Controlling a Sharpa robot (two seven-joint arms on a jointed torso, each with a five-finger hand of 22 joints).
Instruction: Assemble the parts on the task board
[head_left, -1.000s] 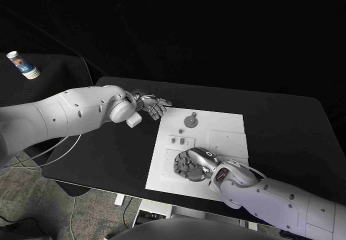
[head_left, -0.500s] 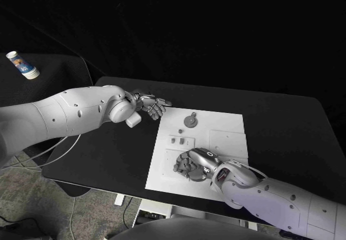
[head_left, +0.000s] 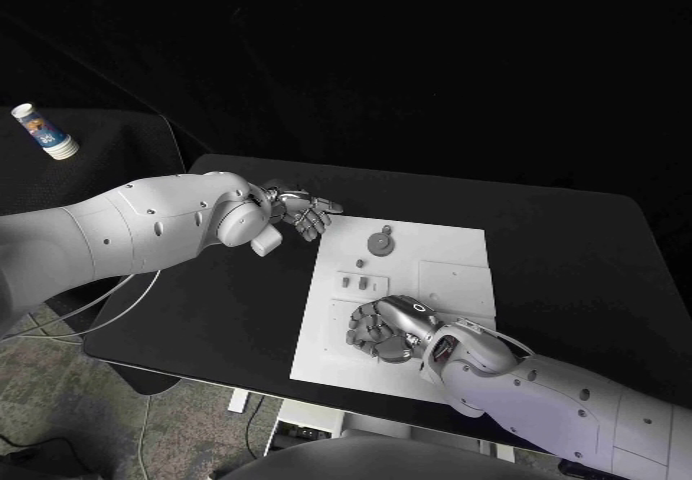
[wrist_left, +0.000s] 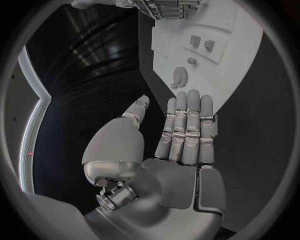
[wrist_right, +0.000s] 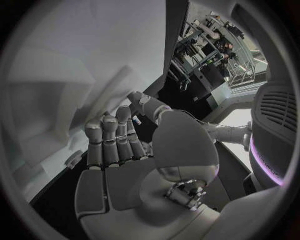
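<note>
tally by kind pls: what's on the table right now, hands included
Hands: 2, the left hand and the right hand
Task board: 1
Round gear-like part: 1
Small block parts: 3 visible
Total: 7

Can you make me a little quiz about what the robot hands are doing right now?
1. True or false: the left hand is holding the round gear-like part.
2. Which hand is down on the near part of the task board? A) left hand B) right hand C) both
3. Fill in: the table under the white board is coloured ____.

Key
1. False. The left hand holds nothing; its fingers are straight out at the board's far left corner, and the round part lies on the board beside it.
2. B.
3. Black.
</note>
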